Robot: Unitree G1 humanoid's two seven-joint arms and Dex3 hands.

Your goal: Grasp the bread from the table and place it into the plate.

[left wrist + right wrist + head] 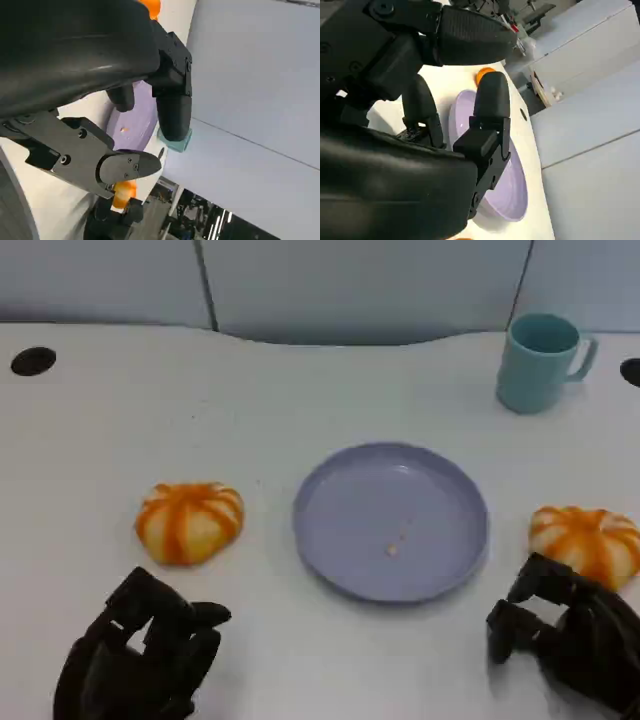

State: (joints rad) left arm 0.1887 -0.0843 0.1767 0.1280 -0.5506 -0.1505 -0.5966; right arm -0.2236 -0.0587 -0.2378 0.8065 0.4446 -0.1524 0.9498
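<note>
I see bare table (270,400) between my left hand (140,655) and the near bread (189,521); the plate (390,521) lies just beside it, the mug (537,360) well apart.

Right bread (588,543): near edge covered by the right hand (570,640), touching or apart not clear. Left hand (140,655) and right hand both cut off at the lower border. In the left wrist view, plate (131,125) and cup (176,145) mostly covered by the fingers (172,107). Dark hole (631,371) in the desk (250,420) cut off beyond the right hand.
</note>
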